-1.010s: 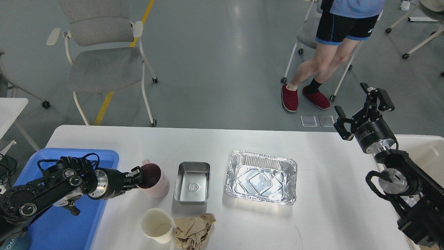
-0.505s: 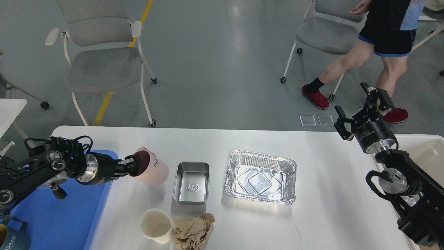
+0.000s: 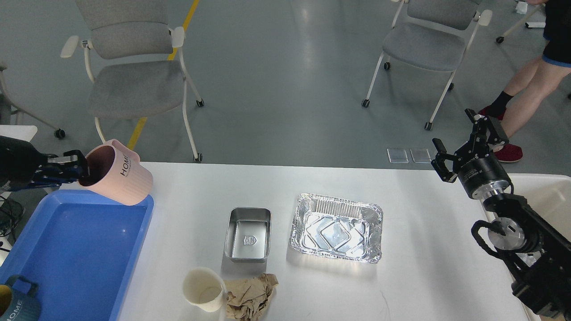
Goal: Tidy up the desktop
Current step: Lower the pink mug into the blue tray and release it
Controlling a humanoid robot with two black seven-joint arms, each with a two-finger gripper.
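Note:
The white desktop fills the lower view. On it lie a steel box, a foil tray, a white paper cup and a crumpled brown paper. My left gripper is shut on the rim of a pink mug marked HOME. It holds the mug tilted, in the air above the far edge of the blue tray. My right gripper is open and empty, raised over the desktop's far right corner.
A dark blue mug stands at the blue tray's near left corner. A white bin is at the right edge. Two grey chairs stand on the floor beyond the desktop. A person's legs are at the far right.
My left gripper has lifted the pink mug off the desktop and carried it left and up, over the blue tray's far edge. The person has walked off to the right. The right arm is still.

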